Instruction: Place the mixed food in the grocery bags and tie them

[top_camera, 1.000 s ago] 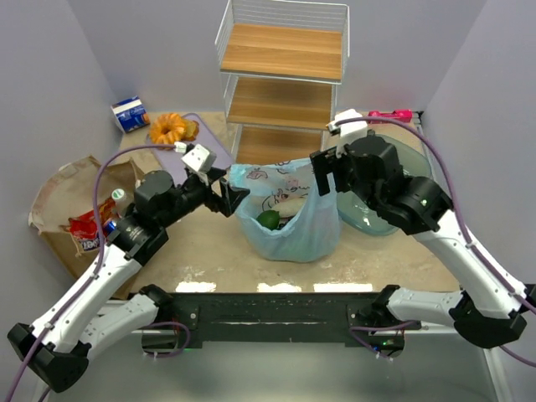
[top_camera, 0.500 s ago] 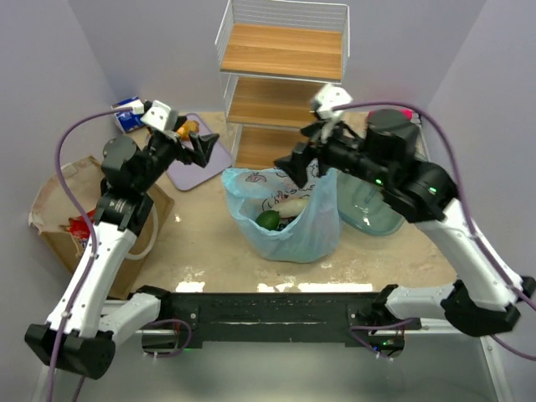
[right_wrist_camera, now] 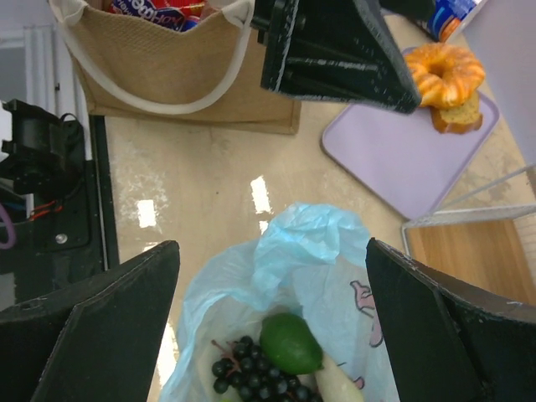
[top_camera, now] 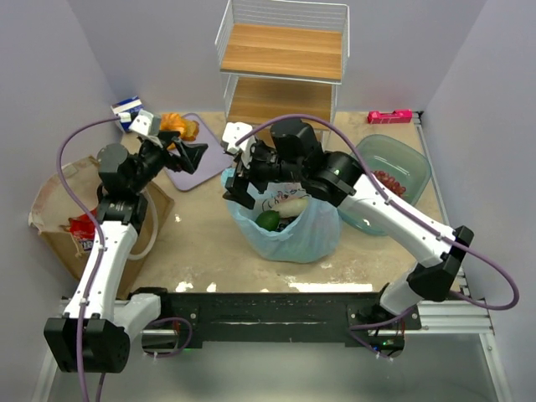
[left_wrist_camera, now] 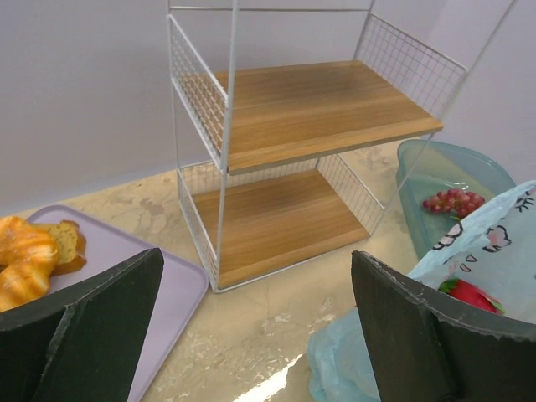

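Directly beneath the wide-open right claw [right_wrist_camera: 270,249], the light-blue plastic bag [right_wrist_camera: 335,293]; left claw [left_wrist_camera: 258,255] likewise agape, well aside.

The light is bright, even and white. It seems to come from above, though no lamp shows. The glossy counter [top_camera: 205,247] gives white glare patches near its front edge in the top view, and smaller ones in both wrist views. Shadows are soft and short, as under the blue bag [top_camera: 293,234]. In the left wrist view the wires of the shelf [left_wrist_camera: 293,117] lean outward toward the edges. The dark jaws, close to both wrist lenses, look a little soft.
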